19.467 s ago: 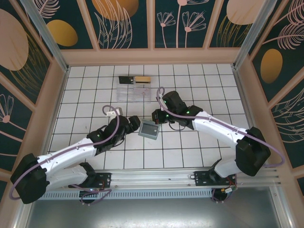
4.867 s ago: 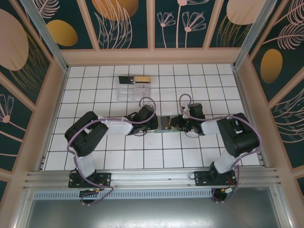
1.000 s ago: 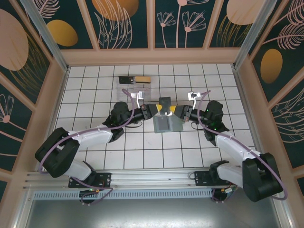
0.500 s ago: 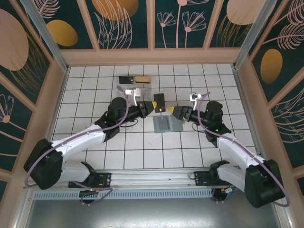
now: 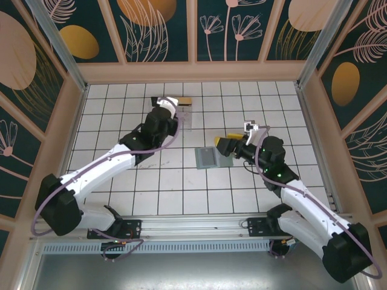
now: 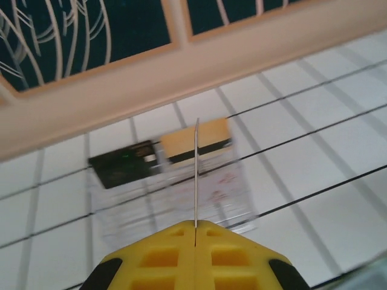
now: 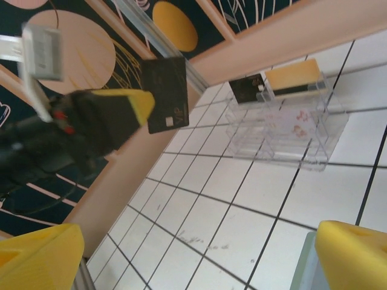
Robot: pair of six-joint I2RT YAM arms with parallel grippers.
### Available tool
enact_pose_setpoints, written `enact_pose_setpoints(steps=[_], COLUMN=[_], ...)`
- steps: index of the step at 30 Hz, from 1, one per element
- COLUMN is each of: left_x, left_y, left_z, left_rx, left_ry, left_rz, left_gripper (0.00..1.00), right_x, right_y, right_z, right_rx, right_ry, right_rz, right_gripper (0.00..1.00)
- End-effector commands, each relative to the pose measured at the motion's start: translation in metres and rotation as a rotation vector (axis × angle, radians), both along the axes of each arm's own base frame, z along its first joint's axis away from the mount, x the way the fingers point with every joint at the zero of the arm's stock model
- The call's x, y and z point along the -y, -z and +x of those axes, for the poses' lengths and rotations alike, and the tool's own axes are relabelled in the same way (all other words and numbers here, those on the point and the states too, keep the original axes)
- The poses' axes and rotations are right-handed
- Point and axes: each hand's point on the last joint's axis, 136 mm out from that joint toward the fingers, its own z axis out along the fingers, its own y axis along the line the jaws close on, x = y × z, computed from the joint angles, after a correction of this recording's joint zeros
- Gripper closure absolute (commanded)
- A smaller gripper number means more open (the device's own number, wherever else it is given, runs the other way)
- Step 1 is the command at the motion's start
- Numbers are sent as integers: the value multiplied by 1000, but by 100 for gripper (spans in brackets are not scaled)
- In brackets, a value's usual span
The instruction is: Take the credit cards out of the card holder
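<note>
The left gripper [image 6: 195, 237] has its yellow fingers pressed together on a credit card [image 7: 166, 95]. It pinches the card by one edge and holds it in the air just short of the clear plastic box [image 7: 290, 124]. The step in hand is probably filing the card there. To do it well, line the thin edge up with a free slot, lower it straight, and let go only once it is seated, since so thin a card tips easily.

The card is nearly black, with "VIP" near one corner. In the box stand a tan-gold card [image 7: 293, 77] and another dark card [image 7: 247, 89].

The right gripper [image 5: 224, 144] is spread wide and empty, at 1 o'clock of the card holder [image 5: 210, 157]. The holder lies flat mid-floor, with the box at its 11 o'clock. Whether cards remain inside it cannot be told.
</note>
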Motion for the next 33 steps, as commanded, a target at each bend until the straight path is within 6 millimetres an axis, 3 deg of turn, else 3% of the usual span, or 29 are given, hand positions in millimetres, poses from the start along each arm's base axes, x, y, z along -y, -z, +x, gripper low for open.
enact_pose_setpoints(steps=[1,5,11,17,23,26,33], left_x=[-21,-9,-1,-20,-52,-55,-60], left_y=[5,23,36,37,48,42,44], left_z=[12,20,34,59,81,89,105], left_rx=[108,103,106,37,4,-20,29], left_ry=[14,158,325,440,434,454,453], left_rz=[438,683,843,877,1060,964,1053], left_gripper=[100,100,100,100,100,100,100], right_x=[8,12,14,15,15,14,5], right_y=[-2,-5,-7,-6,-4,-3,4], right_z=[-1,-5,-5,-4,-2,-2,-4], right_rx=[69,96,90,76,68,64,43], right_ry=[60,78,91,96,100,95,38], right_rz=[-12,-10,-10,-18,-32,-39,-66], right_gripper=[1,1,1,1,1,1,1])
